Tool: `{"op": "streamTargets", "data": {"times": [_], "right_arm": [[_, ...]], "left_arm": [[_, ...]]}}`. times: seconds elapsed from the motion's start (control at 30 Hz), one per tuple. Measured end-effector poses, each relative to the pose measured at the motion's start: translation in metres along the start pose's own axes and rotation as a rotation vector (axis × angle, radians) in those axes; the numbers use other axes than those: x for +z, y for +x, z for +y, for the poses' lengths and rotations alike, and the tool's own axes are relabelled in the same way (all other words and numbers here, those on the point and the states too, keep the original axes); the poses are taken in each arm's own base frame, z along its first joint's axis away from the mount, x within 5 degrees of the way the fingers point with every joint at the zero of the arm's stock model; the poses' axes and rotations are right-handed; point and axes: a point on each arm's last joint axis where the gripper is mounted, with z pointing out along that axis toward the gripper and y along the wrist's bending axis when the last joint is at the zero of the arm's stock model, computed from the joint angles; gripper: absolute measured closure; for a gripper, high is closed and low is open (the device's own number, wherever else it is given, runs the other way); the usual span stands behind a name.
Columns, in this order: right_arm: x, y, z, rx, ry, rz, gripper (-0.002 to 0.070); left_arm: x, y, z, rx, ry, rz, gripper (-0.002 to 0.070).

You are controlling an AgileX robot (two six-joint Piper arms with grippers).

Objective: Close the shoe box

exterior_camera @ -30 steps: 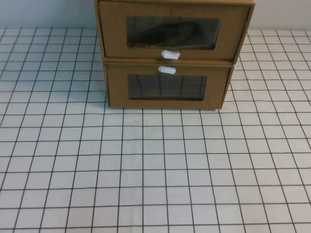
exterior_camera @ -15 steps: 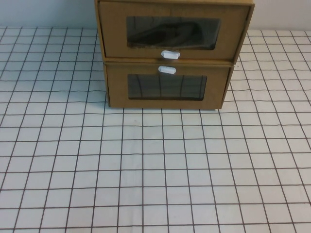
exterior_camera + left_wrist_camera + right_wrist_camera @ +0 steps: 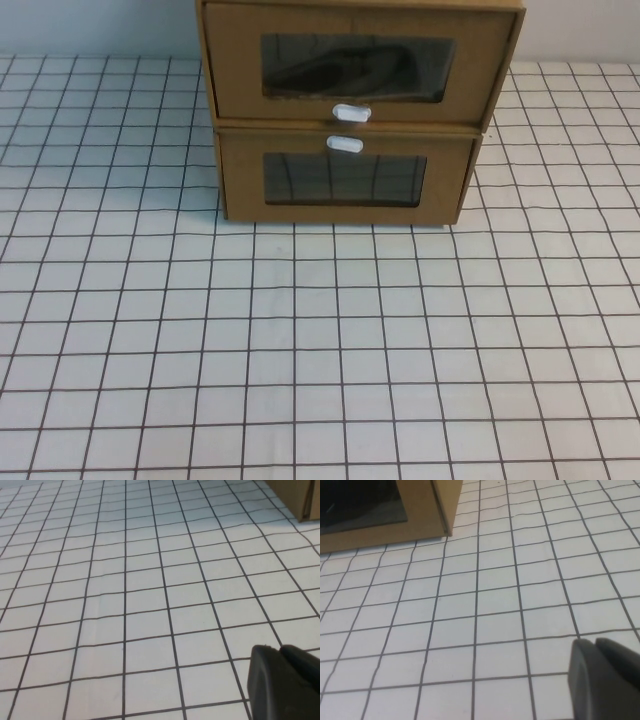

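Observation:
The shoe box [image 3: 230, 70] is the upper of two stacked brown cardboard boxes at the back middle of the table. Its clear window [image 3: 357, 67] shows a dark shoe, and its white pull tab [image 3: 351, 113] sits below the window. Its front stands a little forward of the box beneath. Neither gripper shows in the high view. My left gripper [image 3: 280, 650] is shut and empty, low over the table, left of the boxes. My right gripper [image 3: 594, 642] is shut and empty, low over the table, well in front of the boxes.
The lower cardboard box [image 3: 240, 185] has its white tab [image 3: 344, 144] above its window; its corner shows in the left wrist view [image 3: 300, 497] and its front in the right wrist view [image 3: 420, 527]. A white cloth with a black grid [image 3: 320, 340] covers the table.

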Motion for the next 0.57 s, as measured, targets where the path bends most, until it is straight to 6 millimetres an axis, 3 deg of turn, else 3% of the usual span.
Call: {"op": "streamTargets", "data": {"times": [0.57], "right_arm": [[-0.0003, -0.0002, 0.0011, 0.003, -0.017, -0.004, 0.0692]], "left_arm": [[0.0000, 0.0000, 0.0000, 0.000, 0.000, 0.000, 0.0680]]}}
